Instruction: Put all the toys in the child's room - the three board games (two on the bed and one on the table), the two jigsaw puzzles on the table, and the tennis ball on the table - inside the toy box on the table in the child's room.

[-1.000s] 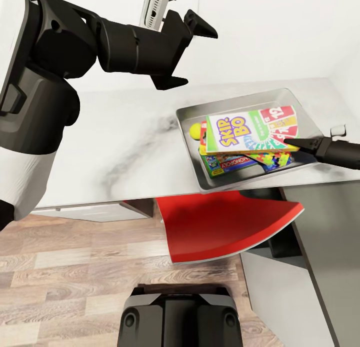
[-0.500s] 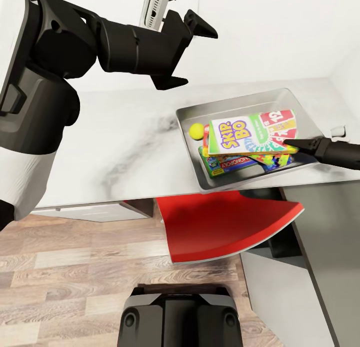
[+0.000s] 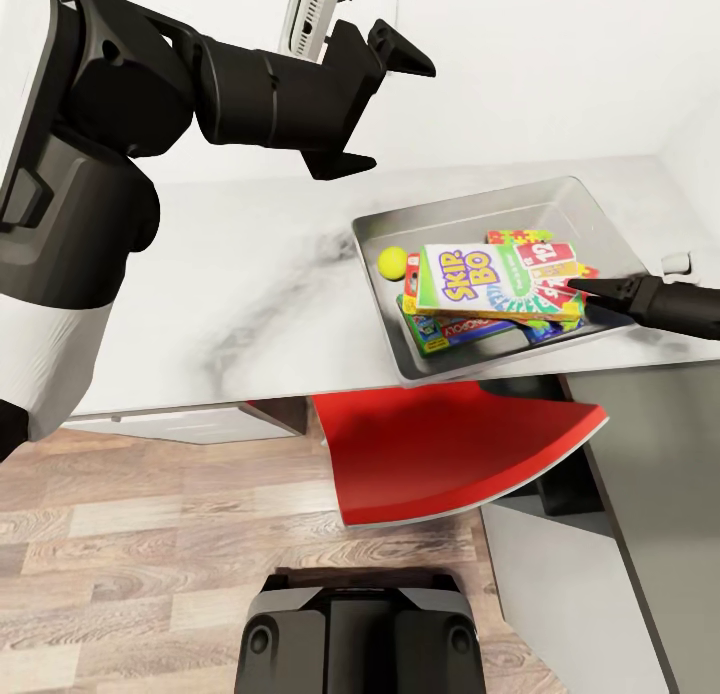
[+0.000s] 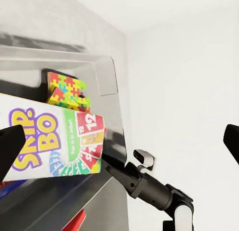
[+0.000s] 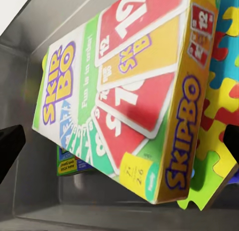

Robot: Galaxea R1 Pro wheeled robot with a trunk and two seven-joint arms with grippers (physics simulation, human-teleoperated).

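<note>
A glossy flat Skip-Bo box [image 3: 495, 282] lies tilted atop the pile in the smooth grey toy box [image 3: 470, 214] on the marbled table [image 3: 250, 284], beside the round yellow ball [image 3: 392, 262] and jagged puzzle sheets [image 4: 67, 91]. The right tool [image 3: 578, 294] sits at the box's corner, fingers spread; the left tool [image 3: 385, 104] hangs apart, empty.

— Where is there room to reach in?
— Over the bare counter [image 3: 250, 274], and in the toy box [image 3: 470, 209] along its far wall.
— What blocks?
— The Skip-Bo box [image 3: 495, 282] tops the stack, the tennis ball [image 3: 392, 262] just beside it; the right gripper [image 3: 580, 292], jaws spread, crosses the right rim.
</note>
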